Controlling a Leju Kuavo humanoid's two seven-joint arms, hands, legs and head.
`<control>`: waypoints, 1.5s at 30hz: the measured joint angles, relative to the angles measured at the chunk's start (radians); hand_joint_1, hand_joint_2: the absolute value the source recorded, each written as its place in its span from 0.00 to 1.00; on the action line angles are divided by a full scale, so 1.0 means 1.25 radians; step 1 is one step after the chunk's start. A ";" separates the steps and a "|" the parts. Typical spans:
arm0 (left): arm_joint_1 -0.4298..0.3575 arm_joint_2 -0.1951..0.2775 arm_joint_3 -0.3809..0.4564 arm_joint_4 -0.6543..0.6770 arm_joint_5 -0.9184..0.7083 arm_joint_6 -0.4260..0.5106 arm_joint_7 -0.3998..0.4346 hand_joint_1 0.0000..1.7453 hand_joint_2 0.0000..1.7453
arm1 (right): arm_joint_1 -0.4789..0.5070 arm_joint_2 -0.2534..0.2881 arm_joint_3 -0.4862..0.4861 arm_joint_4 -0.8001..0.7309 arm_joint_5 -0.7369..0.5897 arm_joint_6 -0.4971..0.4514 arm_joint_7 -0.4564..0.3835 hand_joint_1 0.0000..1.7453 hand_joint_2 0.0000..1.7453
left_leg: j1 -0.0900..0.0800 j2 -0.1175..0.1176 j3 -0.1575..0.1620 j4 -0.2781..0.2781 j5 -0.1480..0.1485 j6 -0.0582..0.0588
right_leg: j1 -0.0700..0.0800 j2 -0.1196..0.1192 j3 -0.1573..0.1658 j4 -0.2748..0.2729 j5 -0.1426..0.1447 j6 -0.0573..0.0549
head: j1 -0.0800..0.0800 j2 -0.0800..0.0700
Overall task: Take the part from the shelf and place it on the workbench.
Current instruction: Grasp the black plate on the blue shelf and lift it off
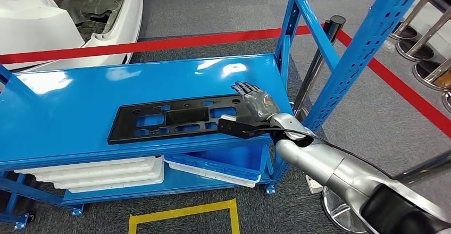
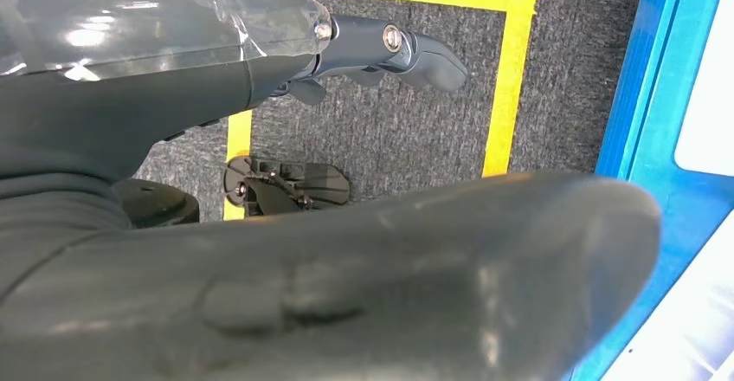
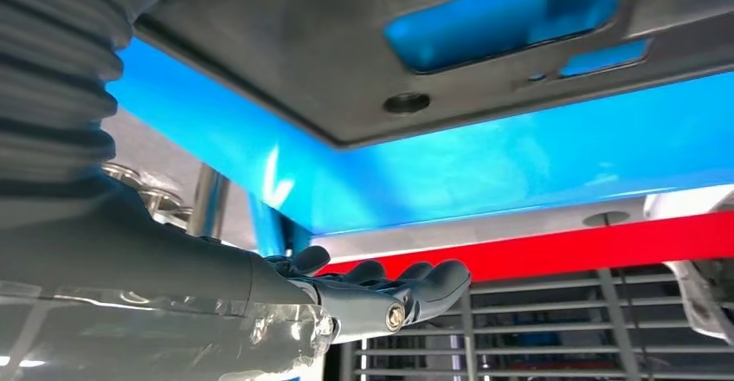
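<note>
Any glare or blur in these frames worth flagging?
Head view: white ceiling-light glare on the blue shelf top, black part sharp. Left wrist view: the near thumb is a soft blur. Right wrist view: the part's top face is close and slightly soft.

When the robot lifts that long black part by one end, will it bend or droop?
Probably a little. The black part is long, thin and full of cut-outs, so its far end may sag. It looks light for its size. Lying flat on the glossy blue shelf, it could slide as the right hand tugs.
</note>
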 joint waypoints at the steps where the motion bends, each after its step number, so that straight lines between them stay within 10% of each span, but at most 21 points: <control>1: 0.000 0.000 0.000 0.000 0.000 0.000 0.000 0.00 0.00 | -0.005 0.004 0.005 0.005 -0.002 0.000 -0.004 0.00 1.00 | 0.000 0.000 0.000 0.000 0.000 0.000 | 0.000 0.000 0.000 0.000 0.000 0.000 | 0.000 0.000; 45: 0.000 0.000 0.000 0.000 0.000 -0.013 0.002 0.00 0.00 | -0.029 0.043 0.098 -0.002 0.076 -0.037 0.008 0.00 1.00 | 0.000 0.000 0.001 0.000 0.000 0.000 | 0.000 0.000 0.000 0.000 0.000 0.000 | 0.000 0.000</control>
